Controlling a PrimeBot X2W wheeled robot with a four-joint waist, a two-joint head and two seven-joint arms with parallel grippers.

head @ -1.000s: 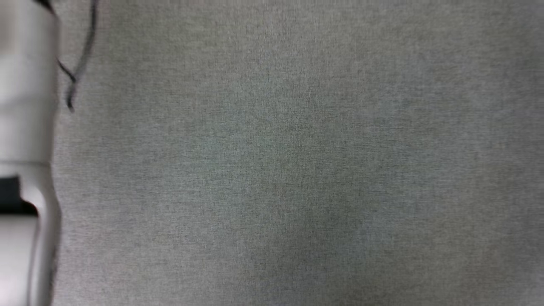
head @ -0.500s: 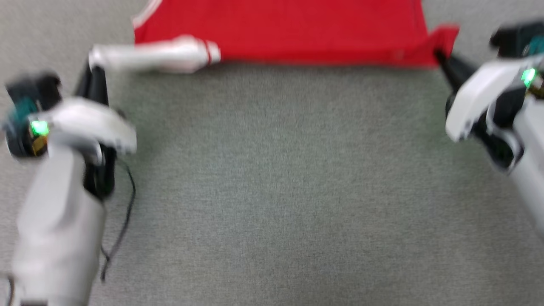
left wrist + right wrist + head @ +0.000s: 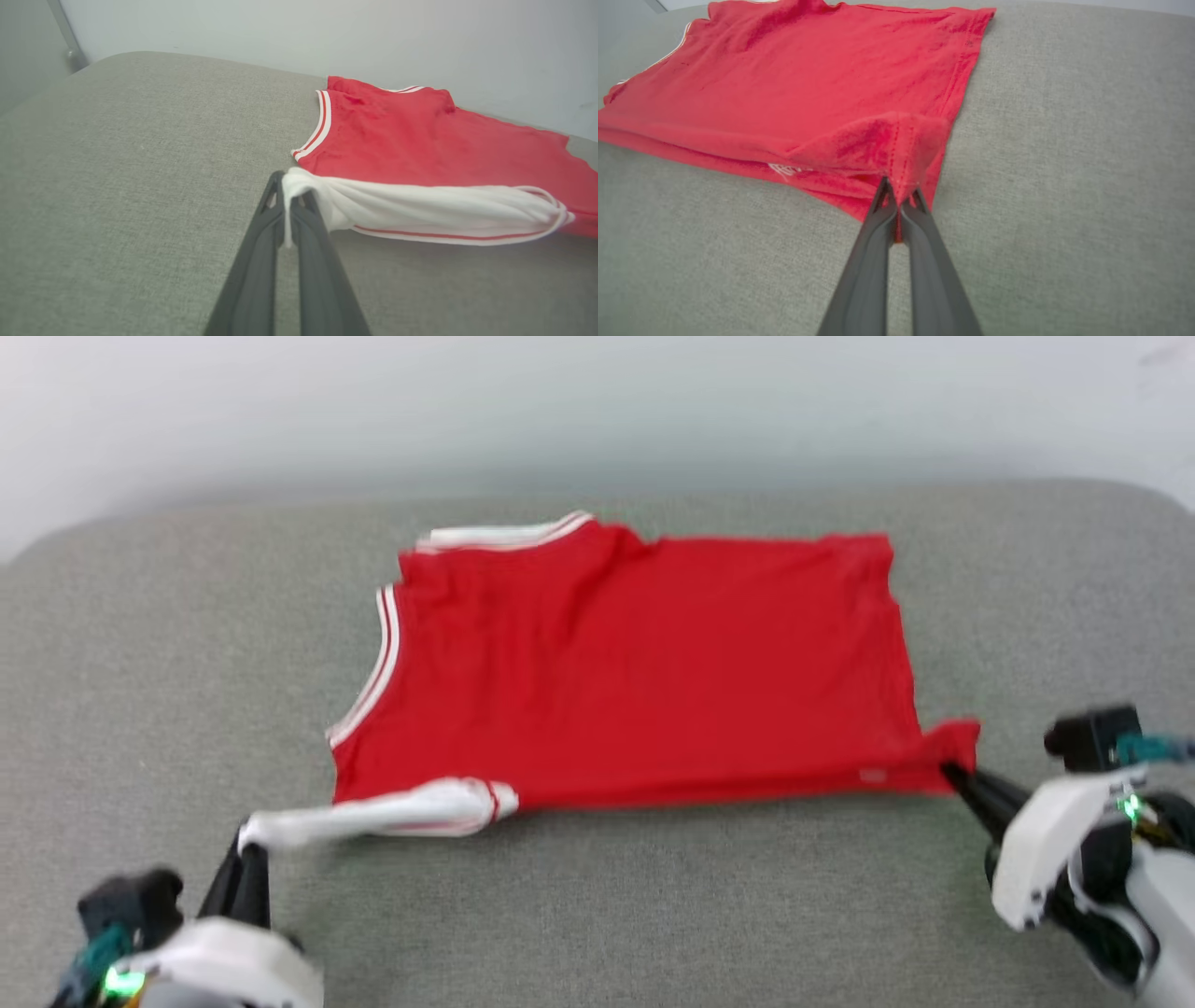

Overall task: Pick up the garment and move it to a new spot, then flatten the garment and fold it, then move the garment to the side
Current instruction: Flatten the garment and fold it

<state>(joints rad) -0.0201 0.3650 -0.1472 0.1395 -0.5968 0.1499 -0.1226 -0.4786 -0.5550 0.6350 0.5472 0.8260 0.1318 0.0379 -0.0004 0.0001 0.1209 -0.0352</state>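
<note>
The garment [image 3: 644, 663] is a red jersey lying mostly flat on the grey cushion, with white and red striped trim at its left. A white sleeve panel [image 3: 373, 812] is pulled out in a twisted strand toward the lower left. My left gripper [image 3: 245, 840] is shut on the tip of that sleeve [image 3: 299, 186], seen close between the dark fingers [image 3: 261, 261]. My right gripper [image 3: 950, 771] is shut on the garment's red near right corner [image 3: 901, 154], which is lifted into a small peak above the cushion.
The grey fabric cushion [image 3: 607, 915] stretches wide in front of the garment and to both sides. A pale wall [image 3: 597, 411] rises behind its far edge. The cushion's corners curve away at far left and far right.
The head camera has tilted up, from bare cushion to the whole garment. Both grippers keep hold of the sleeve and the corner.
</note>
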